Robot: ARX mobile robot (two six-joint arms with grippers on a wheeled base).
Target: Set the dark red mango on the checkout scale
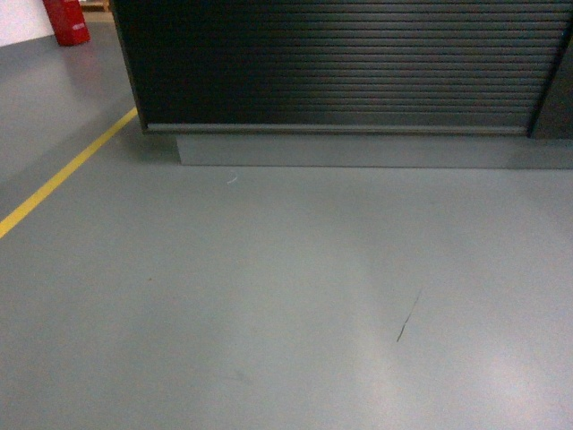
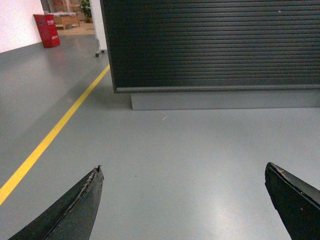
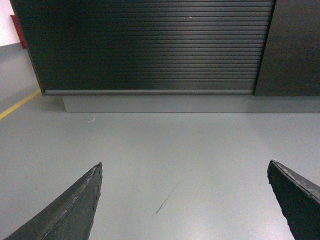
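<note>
The checkout (image 1: 349, 63) fills the top of the head view as a dark counter with a ribbed slatted front on a grey plinth; it also shows ahead in the left wrist view (image 2: 215, 45) and the right wrist view (image 3: 150, 47). Only its front face shows; its top is out of view. The dark red mango and the scale are out of view. My left gripper (image 2: 183, 170) is open over bare grey floor with nothing between its fingers. My right gripper (image 3: 185, 167) is open too and holds nothing. Neither gripper shows in the head view.
A yellow floor line (image 1: 63, 175) runs diagonally at the left, also seen in the left wrist view (image 2: 55, 132). A red object (image 1: 67, 20) stands at the far left back. A dark scuff (image 1: 407, 318) marks the grey floor. A second dark panel (image 3: 292, 47) adjoins the counter's right side.
</note>
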